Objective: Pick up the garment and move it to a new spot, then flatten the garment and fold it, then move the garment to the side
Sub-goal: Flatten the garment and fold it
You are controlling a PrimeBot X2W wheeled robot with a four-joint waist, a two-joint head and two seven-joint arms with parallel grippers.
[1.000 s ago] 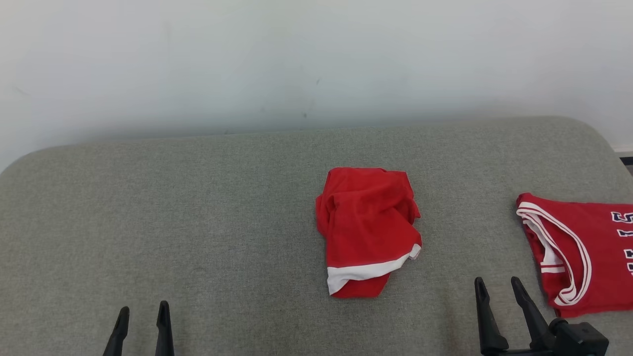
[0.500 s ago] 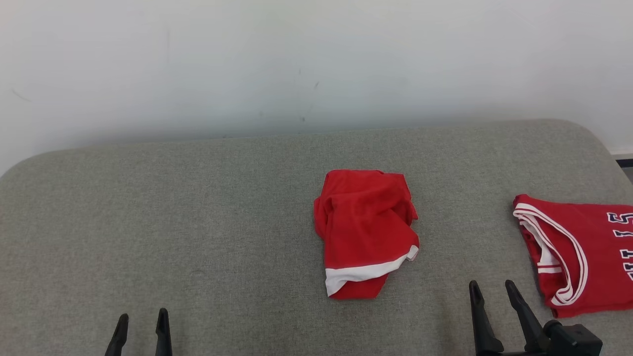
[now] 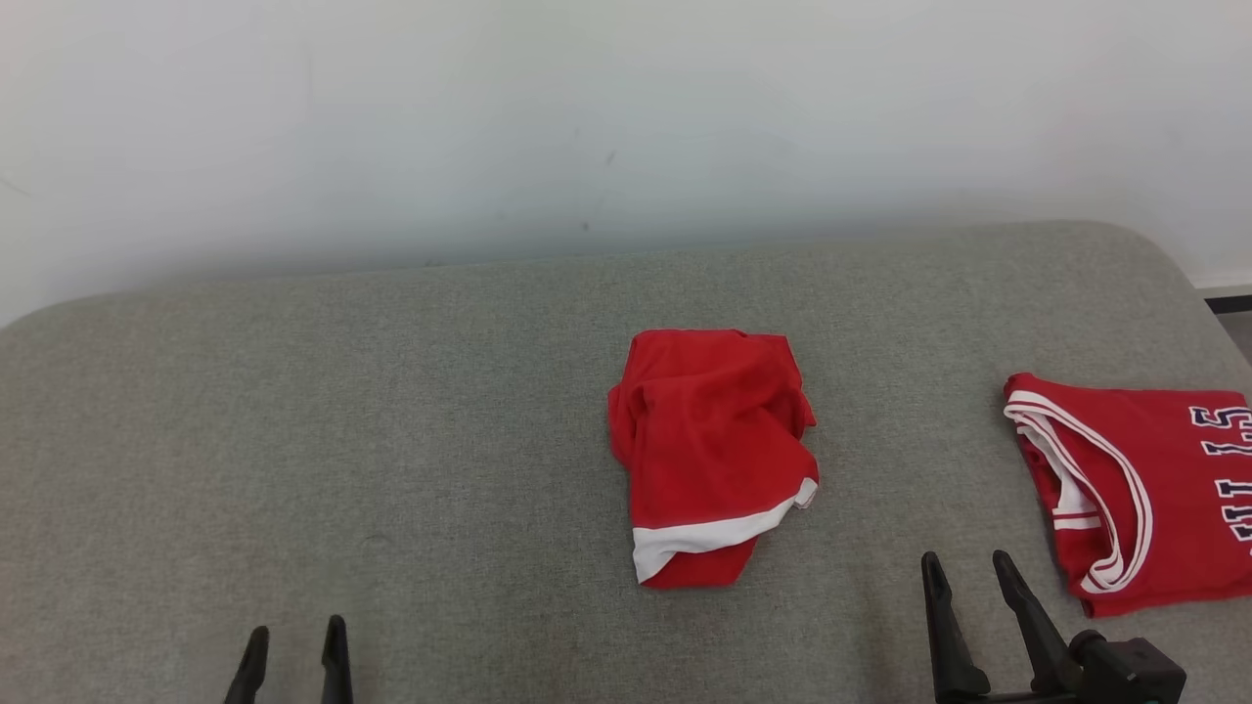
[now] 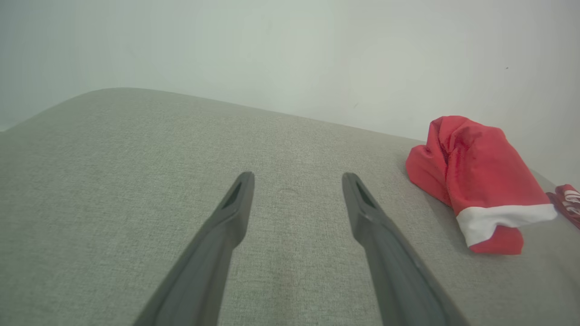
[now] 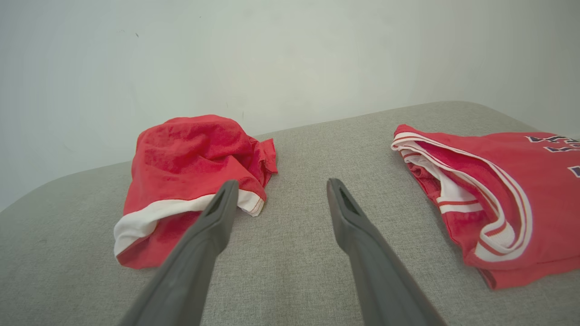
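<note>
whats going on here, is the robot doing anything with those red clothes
Nothing is being handled right now. A crumpled red garment with a white band lies mid-way across the grey padded surface. Both claws are open and empty: the left claw hovers off to its left, the right claw between it and a flatter red jersey on the right. The pick-up has not yet begun.

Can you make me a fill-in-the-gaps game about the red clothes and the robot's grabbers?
1. The crumpled garment is red with a ____ band.
2. The lettered jersey lies to the robot's ____ of the crumpled garment.
3. The left gripper and the right gripper both have their jaws ____.
4. The number of red clothes on the padded surface is ____.
Missing words: white; right; open; two.
</note>
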